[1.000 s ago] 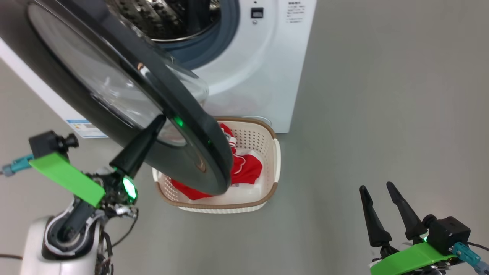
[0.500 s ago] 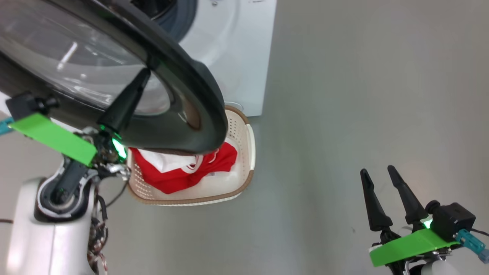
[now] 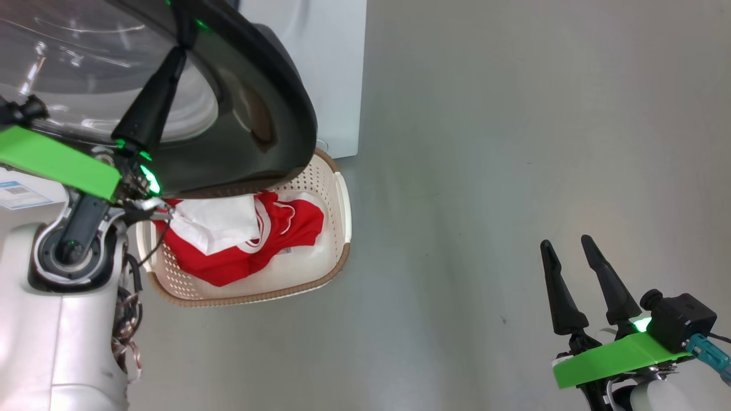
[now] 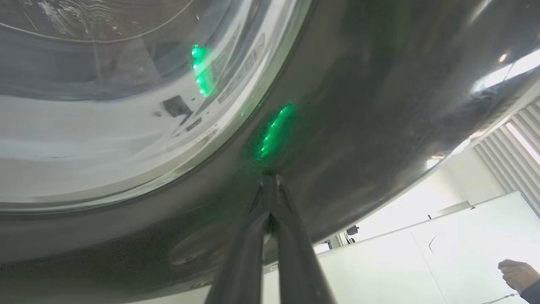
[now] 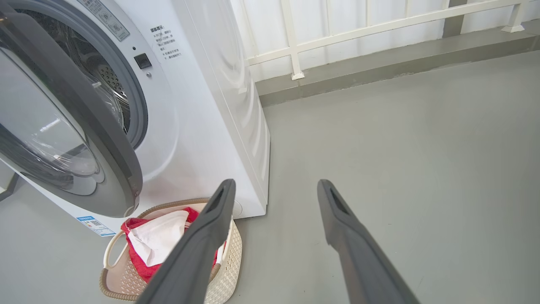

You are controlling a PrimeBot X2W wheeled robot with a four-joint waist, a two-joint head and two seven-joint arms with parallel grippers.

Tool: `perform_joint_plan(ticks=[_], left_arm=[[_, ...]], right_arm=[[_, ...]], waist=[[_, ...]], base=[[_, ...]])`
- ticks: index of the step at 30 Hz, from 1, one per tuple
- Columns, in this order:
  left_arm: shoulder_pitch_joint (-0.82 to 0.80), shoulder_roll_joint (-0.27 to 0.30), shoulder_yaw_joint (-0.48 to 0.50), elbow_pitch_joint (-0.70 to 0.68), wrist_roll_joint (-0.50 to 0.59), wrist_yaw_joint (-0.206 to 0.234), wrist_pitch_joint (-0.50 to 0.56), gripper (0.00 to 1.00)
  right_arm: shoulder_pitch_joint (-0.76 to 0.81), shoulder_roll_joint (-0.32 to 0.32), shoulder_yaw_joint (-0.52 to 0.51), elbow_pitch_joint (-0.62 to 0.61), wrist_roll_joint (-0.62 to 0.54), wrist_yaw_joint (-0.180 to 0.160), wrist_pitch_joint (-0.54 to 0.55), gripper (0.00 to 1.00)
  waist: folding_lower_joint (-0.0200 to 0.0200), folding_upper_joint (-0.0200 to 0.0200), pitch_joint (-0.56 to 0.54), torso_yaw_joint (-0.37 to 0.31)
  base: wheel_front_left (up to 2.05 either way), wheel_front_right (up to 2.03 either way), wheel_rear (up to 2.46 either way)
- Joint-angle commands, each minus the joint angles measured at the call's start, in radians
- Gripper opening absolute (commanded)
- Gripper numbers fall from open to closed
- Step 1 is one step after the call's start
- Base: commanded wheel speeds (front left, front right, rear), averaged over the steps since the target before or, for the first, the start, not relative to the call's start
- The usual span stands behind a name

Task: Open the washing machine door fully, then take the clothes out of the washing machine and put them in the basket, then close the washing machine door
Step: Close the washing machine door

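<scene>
**Head view.** The door (image 3: 257, 114) stands open at 10 o'clock and overhangs the basket (image 3: 341, 228). The left gripper (image 3: 184, 28) has its fingers pressed together and lies against the door's black rim, gripping nothing. The clothes (image 3: 285, 228) lie in the basket at 8 o'clock. The right gripper (image 3: 565, 244) is at 4 o'clock with fingers apart, empty, well apart from the basket.

**Left wrist view.** The closed fingertips touch the glossy rim just beside the glass. A person's hand (image 4: 517, 273) shows at 4 o'clock.

**Right wrist view.** The washer (image 5: 202, 105) is at 10 o'clock with its door ajar and the drum (image 5: 105, 80) exposed. The basket with the clothes sits on the floor (image 5: 400, 147) at 7 o'clock, just before the washer.
</scene>
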State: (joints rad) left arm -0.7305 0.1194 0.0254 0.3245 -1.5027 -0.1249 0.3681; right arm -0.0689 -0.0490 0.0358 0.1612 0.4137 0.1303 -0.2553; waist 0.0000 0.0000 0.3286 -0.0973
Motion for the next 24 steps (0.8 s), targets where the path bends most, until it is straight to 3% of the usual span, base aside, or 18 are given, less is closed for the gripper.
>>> perform_joint_plan(ticks=[1, 11, 18, 21, 24], left_arm=[[-0.031, 0.043, 0.020, -0.020, 0.008, -0.006, -0.008, 0.00], [-0.017, 0.065, -0.018, -0.013, -0.011, -0.006, -0.064, 0.00], [0.103, 0.069, -0.051, -0.035, -0.024, -0.006, -0.111, 0.00], [0.161, 0.068, -0.058, -0.051, -0.032, -0.006, -0.128, 0.09], [0.216, 0.072, -0.061, -0.061, -0.034, -0.006, -0.151, 0.10]], right_arm=[[-0.018, -0.001, 0.020, -0.025, 0.005, 0.000, -0.006, 1.00], [-0.015, -0.001, 0.011, -0.024, 0.002, 0.000, -0.006, 1.00], [0.002, -0.001, 0.004, -0.015, -0.013, 0.000, -0.006, 1.00], [0.010, -0.001, 0.001, -0.010, -0.018, 0.000, -0.006, 1.00], [0.018, -0.001, 0.000, -0.006, -0.023, 0.000, -0.006, 1.00]], waist=[[0.0000, 0.0000, 0.002, -0.003], [0.0000, 0.0000, -0.011, 0.011], [0.0000, 0.0000, -0.051, 0.037], [0.0000, 0.0000, -0.070, 0.048], [0.0000, 0.0000, -0.087, 0.060]], base=[[0.00, 0.00, 0.00], [0.00, 0.00, 0.00], [0.00, 0.00, 0.00], [0.00, 0.00, 0.00], [0.00, 0.00, 0.00]])
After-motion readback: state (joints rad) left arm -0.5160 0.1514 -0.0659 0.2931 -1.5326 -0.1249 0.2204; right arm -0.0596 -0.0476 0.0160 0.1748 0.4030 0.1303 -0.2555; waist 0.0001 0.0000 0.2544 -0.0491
